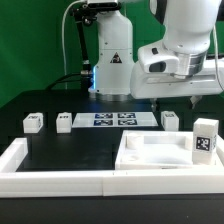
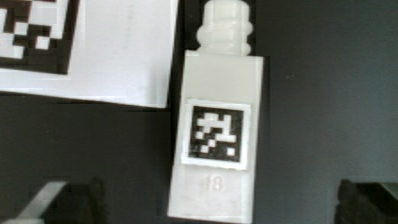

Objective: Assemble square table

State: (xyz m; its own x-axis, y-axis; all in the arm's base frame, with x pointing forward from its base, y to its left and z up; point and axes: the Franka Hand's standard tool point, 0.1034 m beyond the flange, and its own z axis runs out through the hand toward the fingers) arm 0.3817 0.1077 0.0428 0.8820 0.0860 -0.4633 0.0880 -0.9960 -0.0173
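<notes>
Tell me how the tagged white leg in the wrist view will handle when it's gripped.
The leg looks like solid moulded plastic, so it is probably stiff and light. Its flat sides should keep it from rolling, though the smooth surface may slip. The narrow ribbed peg at one end looks likeliest to snap.

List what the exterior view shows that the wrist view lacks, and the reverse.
Exterior only: three more legs, the wall, the arm, the whole slab.
Wrist only: the screw tip of the leg.
Both: apparently the same tagged leg, beside the marker board.
</notes>
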